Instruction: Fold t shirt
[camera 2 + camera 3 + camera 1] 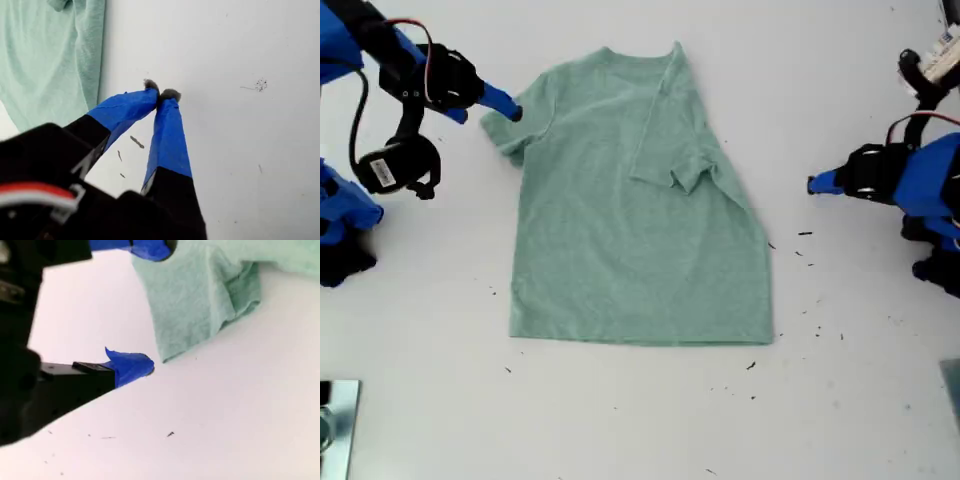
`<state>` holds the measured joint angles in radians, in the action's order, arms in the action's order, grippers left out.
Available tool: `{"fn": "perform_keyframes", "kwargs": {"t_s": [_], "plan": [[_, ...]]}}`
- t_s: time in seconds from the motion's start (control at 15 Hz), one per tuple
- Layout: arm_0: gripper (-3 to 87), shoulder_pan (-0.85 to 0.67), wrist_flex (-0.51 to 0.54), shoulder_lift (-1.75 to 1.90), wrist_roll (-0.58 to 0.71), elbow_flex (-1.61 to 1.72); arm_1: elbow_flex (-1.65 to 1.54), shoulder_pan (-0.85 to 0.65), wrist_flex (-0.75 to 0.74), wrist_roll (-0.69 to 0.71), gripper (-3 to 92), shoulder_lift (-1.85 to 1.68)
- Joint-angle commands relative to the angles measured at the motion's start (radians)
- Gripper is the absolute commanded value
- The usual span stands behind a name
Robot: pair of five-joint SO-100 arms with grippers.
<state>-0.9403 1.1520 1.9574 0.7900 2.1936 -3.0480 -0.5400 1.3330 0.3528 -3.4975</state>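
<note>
The t shirt lies flat on the white table, pale green, collar toward the far edge. Its sleeve on the exterior view's right is folded in over the body. My second gripper is open at the sleeve on the exterior view's left. In the second wrist view that sleeve lies just past the gripper, with one blue fingertip at the cloth's edge and the other above the table. My first gripper is shut on nothing at the exterior view's right, a short way off the t shirt; its tips meet.
Small dark specks dot the table near the first gripper and below the hem. A metal object sits at the exterior view's bottom left corner. A grey edge shows at its lower right.
</note>
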Motion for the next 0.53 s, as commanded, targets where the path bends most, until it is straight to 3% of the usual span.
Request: {"fn": "perform_keyframes", "kwargs": {"t_s": [0.0,0.13,0.27,0.47], "plan": [[32.0,-0.040,-0.126,-0.140,-0.003,0.028,-0.063,0.017,-0.011,-0.006,2.2,-0.008],[28.6,-0.048,-0.238,-0.319,-0.011,0.034,-0.063,0.021,-0.011,-0.005,2.2,-0.008],[-0.2,0.014,-0.282,-0.331,-0.032,0.046,-0.063,0.023,-0.011,-0.005,2.2,-0.008],[-0.2,0.084,-0.176,0.127,-0.101,0.028,-0.063,0.015,-0.011,-0.008,2.2,-0.008]]}}
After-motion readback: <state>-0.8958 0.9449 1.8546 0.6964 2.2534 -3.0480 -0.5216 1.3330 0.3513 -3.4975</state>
